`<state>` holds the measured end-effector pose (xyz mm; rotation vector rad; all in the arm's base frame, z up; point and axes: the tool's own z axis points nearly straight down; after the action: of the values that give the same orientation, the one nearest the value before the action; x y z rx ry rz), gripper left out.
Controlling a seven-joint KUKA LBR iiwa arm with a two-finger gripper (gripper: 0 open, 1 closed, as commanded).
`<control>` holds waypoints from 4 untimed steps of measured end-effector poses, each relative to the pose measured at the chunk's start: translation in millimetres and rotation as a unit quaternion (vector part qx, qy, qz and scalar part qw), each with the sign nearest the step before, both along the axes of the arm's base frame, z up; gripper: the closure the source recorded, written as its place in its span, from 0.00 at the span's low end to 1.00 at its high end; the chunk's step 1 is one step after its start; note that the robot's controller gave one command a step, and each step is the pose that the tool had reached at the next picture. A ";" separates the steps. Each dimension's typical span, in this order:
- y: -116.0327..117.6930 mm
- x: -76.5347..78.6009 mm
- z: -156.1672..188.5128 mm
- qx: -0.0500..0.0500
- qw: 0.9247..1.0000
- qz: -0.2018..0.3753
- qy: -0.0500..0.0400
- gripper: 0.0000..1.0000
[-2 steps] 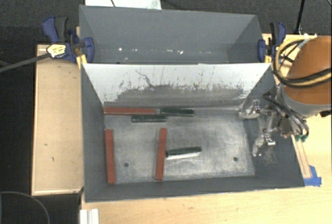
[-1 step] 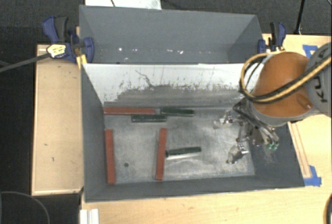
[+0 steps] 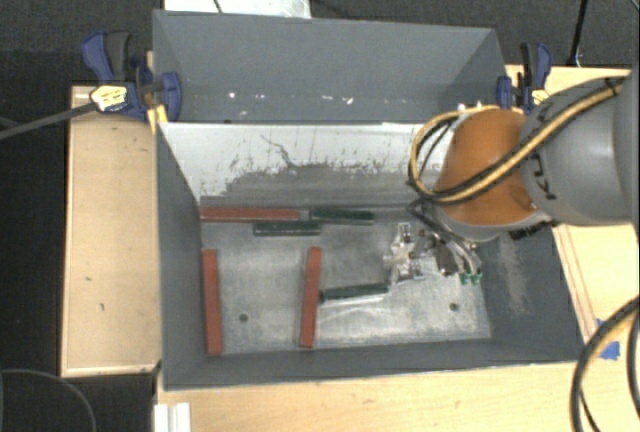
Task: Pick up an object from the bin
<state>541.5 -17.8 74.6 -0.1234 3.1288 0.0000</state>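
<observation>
My gripper (image 3: 408,256) hangs low over the right middle of the bin floor, under the orange wrist cover. Just below and left of it lies a thin dark green stick (image 3: 352,293), flat and roughly level, its right end closest to the gripper. A red stick (image 3: 310,297) lies lengthwise just left of the green one, its lower half beside the green stick's left end. Whether the gripper touches the green stick I cannot tell.
Along the back of the floor lie a red stick (image 3: 250,214) and two dark green sticks (image 3: 342,216) (image 3: 286,230). Another red stick (image 3: 211,302) lies by the left wall. The arm and its cables cover the bin's right side.
</observation>
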 end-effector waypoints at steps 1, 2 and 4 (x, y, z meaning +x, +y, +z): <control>0.1 -0.9 -1.6 0.000 1.000 0.002 0.001 0.00; 0.0 -0.8 -1.5 0.000 1.000 0.002 0.001 0.00; 61.7 0.4 0.9 0.001 1.000 0.003 -0.001 1.00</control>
<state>541.9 43.9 75.5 -0.1311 3.1256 0.0030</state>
